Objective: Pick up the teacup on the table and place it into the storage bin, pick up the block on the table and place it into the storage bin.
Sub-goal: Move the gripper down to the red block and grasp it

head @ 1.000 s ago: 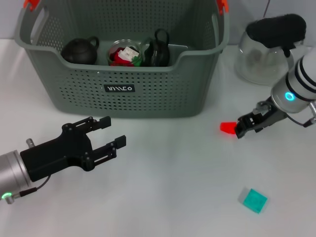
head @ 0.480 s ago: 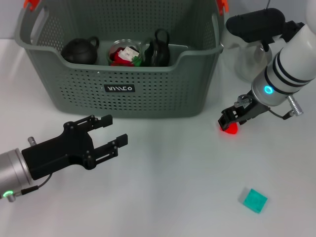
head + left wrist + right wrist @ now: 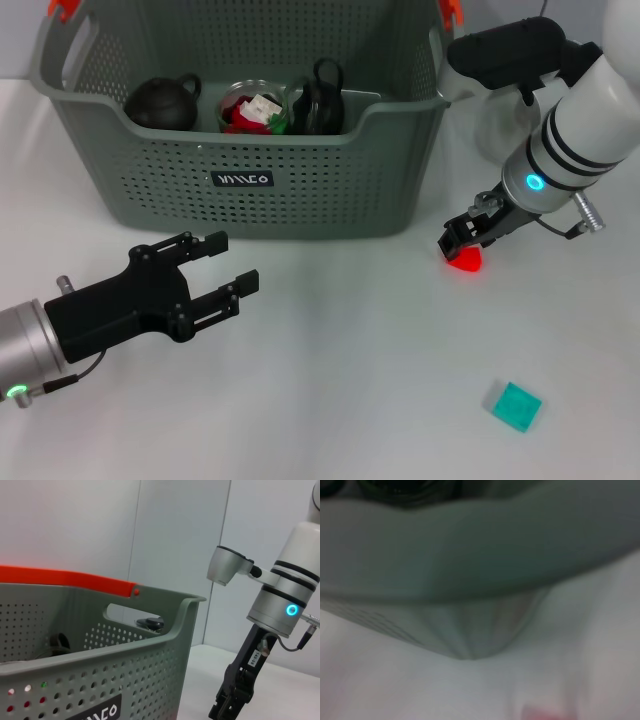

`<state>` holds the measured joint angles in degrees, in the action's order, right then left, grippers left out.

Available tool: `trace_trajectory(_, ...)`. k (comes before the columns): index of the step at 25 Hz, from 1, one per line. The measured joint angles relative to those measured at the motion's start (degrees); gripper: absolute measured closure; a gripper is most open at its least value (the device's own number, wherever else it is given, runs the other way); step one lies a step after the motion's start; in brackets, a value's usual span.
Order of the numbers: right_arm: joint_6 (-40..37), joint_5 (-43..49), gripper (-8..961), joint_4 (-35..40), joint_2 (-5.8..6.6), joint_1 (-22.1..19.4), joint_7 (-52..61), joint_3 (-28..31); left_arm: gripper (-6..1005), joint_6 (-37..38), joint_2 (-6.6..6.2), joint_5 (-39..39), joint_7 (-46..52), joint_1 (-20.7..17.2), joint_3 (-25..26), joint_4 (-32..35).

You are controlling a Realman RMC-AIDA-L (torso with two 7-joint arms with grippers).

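The right gripper (image 3: 458,240) is poised over a small red block (image 3: 465,259) on the table (image 3: 350,400) just off the storage bin's (image 3: 250,120) corner, while the left gripper (image 3: 222,268) hovers splayed before the bin.

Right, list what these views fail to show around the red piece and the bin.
- Red block: in the head view the right end effector covers part of it, so contact cannot be judged; in the right wrist view it is a blurred pink smear at the frame's edge.
- Storage bin contents: the front wall hides the lower parts of the dark teapot and the other items.
- Glass pitcher: mostly hidden behind the right arm.
- Left end effector: absent from the left wrist view.
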<state>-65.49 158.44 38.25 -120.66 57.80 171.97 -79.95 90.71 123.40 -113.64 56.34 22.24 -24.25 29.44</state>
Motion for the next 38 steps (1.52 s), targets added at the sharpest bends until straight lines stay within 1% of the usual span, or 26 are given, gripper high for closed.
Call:
trace_trajectory(9, 1.2, -0.3, 449, 0.4, -0.01, 0.4, -2.0, -0.7, 354, -0.4, 0.00, 0.0, 0.0, 0.0, 0.0, 0.0)
trace_trajectory(12, 2.9, -2.2, 450, 0.0, -0.09, 0.3, -3.1, -1.0, 354, -0.4, 0.00, 0.0, 0.0, 0.0, 0.0, 0.0)
trace_trajectory(16, 5.1, -6.0, 449, -0.4, -0.06, -0.6, -4.8, -3.2, 354, -0.4, 0.00, 0.0, 0.0, -0.1, 0.0, 0.0)
trace_trajectory(21, 5.2, -6.1, 449, -0.5, 0.12, -1.5, -5.3, -4.7, 354, -0.2, 0.00, 0.0, 0.0, -0.2, 0.1, 0.1)
trace_trajectory(33, -0.4, -5.9, 450, 1.0, 0.34, -2.4, -4.6, -4.4, 354, 0.0, 0.00, 0.0, 0.0, 0.0, 0.2, 0.0)
trace_trajectory(36, -2.3, -5.9, 450, 3.1, 0.34, -3.4, -4.2, -4.4, 354, 0.0, 0.00, 0.0, 0.0, -0.1, 0.2, 0.0)
trace_trajectory(38, -4.1, -5.9, 449, 5.9, 0.33, -4.7, -3.5, -4.5, 354, 0.0, 0.00, 0.0, 0.0, -0.2, 0.2, 0.1)
